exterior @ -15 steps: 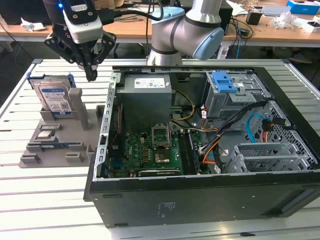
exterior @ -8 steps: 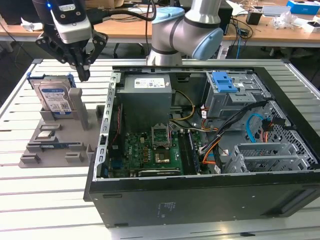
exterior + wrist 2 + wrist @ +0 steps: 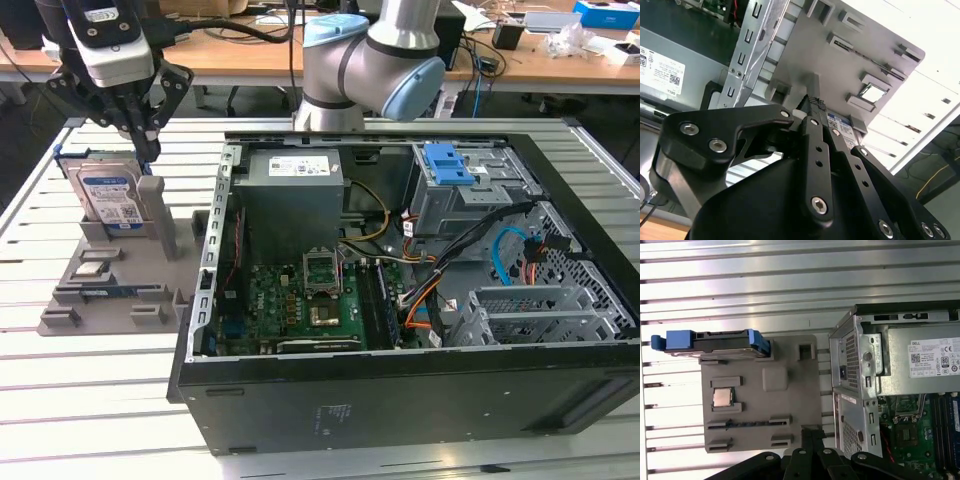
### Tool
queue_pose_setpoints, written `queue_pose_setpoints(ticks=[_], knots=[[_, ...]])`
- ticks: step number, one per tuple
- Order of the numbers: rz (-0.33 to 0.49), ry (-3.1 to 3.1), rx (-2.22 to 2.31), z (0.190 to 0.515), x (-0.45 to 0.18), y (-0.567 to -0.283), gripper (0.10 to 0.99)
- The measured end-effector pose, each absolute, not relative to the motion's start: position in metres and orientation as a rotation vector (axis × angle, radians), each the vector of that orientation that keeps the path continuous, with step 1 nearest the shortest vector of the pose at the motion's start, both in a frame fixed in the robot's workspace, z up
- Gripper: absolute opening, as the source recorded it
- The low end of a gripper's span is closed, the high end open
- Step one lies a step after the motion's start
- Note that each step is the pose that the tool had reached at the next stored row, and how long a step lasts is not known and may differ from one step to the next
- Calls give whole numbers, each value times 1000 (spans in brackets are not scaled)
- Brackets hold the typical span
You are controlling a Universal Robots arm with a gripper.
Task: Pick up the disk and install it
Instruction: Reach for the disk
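Observation:
The disk [image 3: 108,197], silver with a blue-and-white label and a blue frame, stands on edge in a slot at the far end of the grey holder plate [image 3: 120,310]. In the first wrist view the disk [image 3: 715,342] is seen edge-on, its blue frame at both ends. My gripper [image 3: 146,150] hangs just above the disk's top corner, on the exterior view's right side of it. The fingers are together with nothing between them. In the second wrist view the black fingers [image 3: 815,125] meet at one tip over the plate [image 3: 840,55].
The plate also carries a processor chip [image 3: 722,396] and a memory stick [image 3: 110,292]. To the exterior view's right lies the open computer case [image 3: 400,400], with a grey power supply [image 3: 293,170] and a grey drive cage with a blue latch [image 3: 447,165]. Slatted table [image 3: 790,280] surrounds everything.

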State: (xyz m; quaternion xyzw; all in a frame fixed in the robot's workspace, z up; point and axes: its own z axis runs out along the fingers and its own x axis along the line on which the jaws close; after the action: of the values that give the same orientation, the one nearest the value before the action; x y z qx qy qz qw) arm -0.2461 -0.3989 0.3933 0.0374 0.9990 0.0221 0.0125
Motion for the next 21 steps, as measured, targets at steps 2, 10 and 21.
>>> queue_pose_setpoints(ticks=[2,10,21], knots=[[69,3114,116,393,-250,-399,106],[69,3114,117,393,-266,-399,106],[69,3114,117,393,-293,-399,106]])
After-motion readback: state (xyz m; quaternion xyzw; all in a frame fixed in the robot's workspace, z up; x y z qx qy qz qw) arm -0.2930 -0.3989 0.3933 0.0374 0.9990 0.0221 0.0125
